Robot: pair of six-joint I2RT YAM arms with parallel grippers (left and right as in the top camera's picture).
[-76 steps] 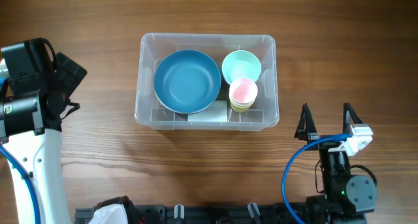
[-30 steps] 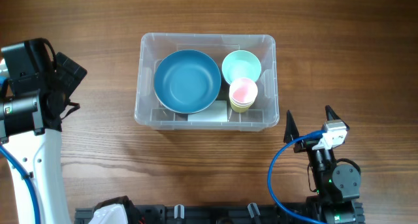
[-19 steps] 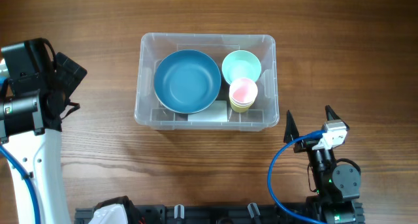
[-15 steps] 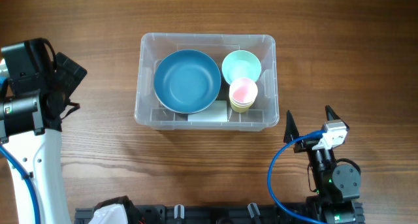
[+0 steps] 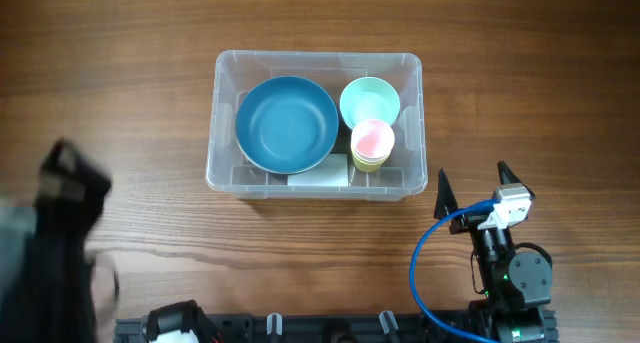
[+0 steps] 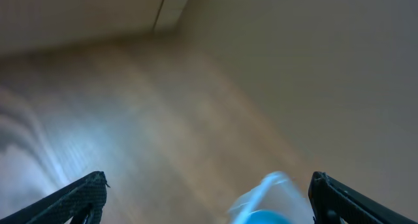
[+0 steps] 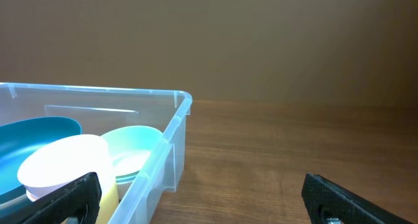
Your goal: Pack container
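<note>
Left arm (image 5: 65, 233) swung higher, left pincer (image 6: 208, 185) and right pincer (image 5: 472, 178) open, one container (image 5: 415, 123), two bowls (image 5: 287, 124), two cups (image 5: 372, 138)

Far counter: bare wood (image 5: 520, 43) runs the whole width beyond the container (image 5: 318, 55), an open lane.
Left side: clear wood beside the container's left wall; the blurred left arm (image 5: 60, 233) fills the near-left corner.
Right side: open wood on the far right; the right end effector (image 5: 472, 173), jaws spread wide, stands just off the container's near-right corner, apart from it, with its blue cable (image 5: 425, 268) looping nearer.
Container, left: blue bowl (image 5: 287, 124) spans nearly wall to wall.
Container, right: mint bowl (image 5: 369, 99) far, pink-topped cup stack (image 5: 373, 139) just beside it; slim gaps only.
</note>
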